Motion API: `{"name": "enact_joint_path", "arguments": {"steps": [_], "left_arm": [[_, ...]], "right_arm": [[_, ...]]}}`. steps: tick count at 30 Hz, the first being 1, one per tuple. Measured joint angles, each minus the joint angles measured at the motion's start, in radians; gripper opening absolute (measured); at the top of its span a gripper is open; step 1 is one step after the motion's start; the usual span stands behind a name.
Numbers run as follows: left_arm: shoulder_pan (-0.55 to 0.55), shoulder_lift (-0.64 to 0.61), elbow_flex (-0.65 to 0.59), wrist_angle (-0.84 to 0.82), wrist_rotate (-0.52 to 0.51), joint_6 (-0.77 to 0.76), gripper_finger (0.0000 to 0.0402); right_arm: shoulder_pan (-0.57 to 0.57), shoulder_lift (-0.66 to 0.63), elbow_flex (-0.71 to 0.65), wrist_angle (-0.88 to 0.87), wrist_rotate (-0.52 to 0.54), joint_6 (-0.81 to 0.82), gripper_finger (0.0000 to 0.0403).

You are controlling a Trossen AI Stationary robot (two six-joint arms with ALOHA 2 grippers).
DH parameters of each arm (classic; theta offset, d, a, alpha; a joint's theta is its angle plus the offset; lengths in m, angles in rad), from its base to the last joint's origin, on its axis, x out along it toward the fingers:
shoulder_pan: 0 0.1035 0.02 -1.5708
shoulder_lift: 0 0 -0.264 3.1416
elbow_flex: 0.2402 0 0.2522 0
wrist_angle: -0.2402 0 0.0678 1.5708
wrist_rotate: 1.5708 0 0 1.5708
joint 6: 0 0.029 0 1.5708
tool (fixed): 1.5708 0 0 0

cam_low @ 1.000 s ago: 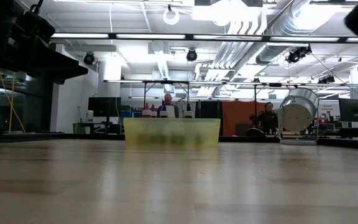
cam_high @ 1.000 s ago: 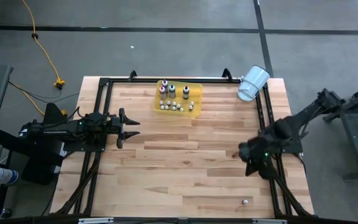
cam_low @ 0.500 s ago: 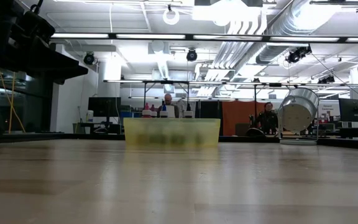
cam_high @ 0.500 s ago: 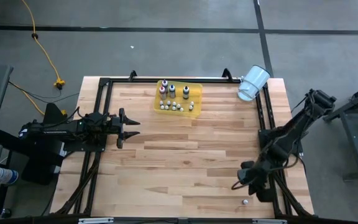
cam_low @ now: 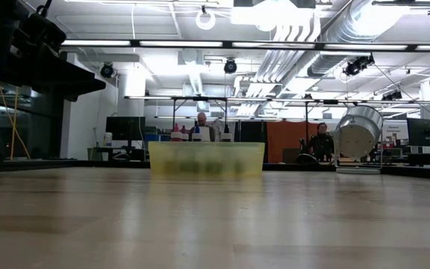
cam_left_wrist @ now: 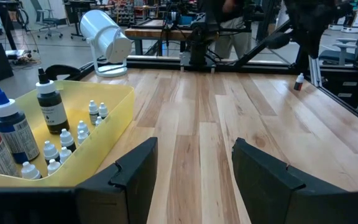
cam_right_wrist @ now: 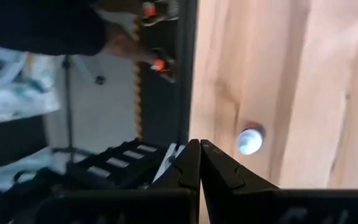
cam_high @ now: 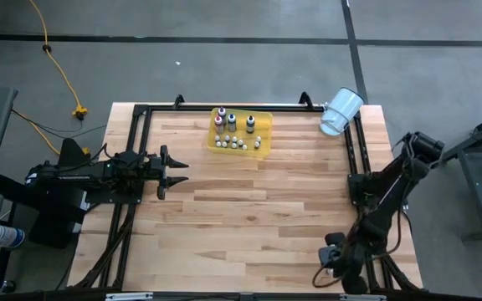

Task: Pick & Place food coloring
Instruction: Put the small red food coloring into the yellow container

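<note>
Our right gripper [cam_high: 335,261], jaws clenched on nothing, hovers at five o'clock over a stray food coloring bottle [cam_right_wrist: 250,140]. They must open first, we think. Our left gripper [cam_high: 176,170] waits at nine o'clock, jaws released.

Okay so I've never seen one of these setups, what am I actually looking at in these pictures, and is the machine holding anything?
Two robot arms work at a wooden table. One camera looks straight down, one sits at tabletop level, and one rides on each wrist. A yellow tray holds small food coloring bottles, and a white cup lies on its side near the far corner. The left gripper waits open and empty. The right gripper, shut and holding nothing, hangs near a stray bottle at the table's near edge.
</note>
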Motion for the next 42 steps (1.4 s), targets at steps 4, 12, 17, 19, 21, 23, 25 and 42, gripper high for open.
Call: {"name": "enact_joint_path", "arguments": {"steps": [4, 12, 17, 19, 21, 23, 25, 42], "left_arm": [[0.000, 0.000, 0.000, 0.000, 0.000, 0.000, 0.0198], [0.000, 0.000, 0.000, 0.000, 0.000, 0.000, 0.0198], [0.000, 0.000, 0.000, 0.000, 0.000, 0.000, 0.0198], [0.000, 0.000, 0.000, 0.000, 0.000, 0.000, 0.0198], [0.000, 0.000, 0.000, 0.000, 0.000, 0.000, 0.0198], [0.000, 0.000, 0.000, 0.000, 0.000, 0.000, 0.0198], [0.000, 0.000, 0.000, 0.000, 0.000, 0.000, 0.0198], [0.000, 0.000, 0.000, 0.000, 0.000, 0.000, 0.0198]], "right_arm": [[0.016, 0.066, 0.113, -0.137, 0.088, 0.018, 0.0000], [0.036, 0.163, 0.271, -0.267, 0.101, 0.147, 0.0015], [0.061, 0.182, 0.277, -0.242, 0.139, 0.307, 0.0072], [0.069, 0.185, 0.277, -0.250, 0.174, 0.372, 0.0105], [0.074, 0.188, 0.276, -0.281, 0.208, 0.438, 0.0139], [0.079, 0.190, 0.276, -0.308, 0.227, 0.506, 0.0173], [0.084, 0.190, 0.274, -0.334, 0.219, 0.566, 0.0203], [0.026, 0.191, 0.060, -0.066, 0.047, 1.036, 0.0259]]}}
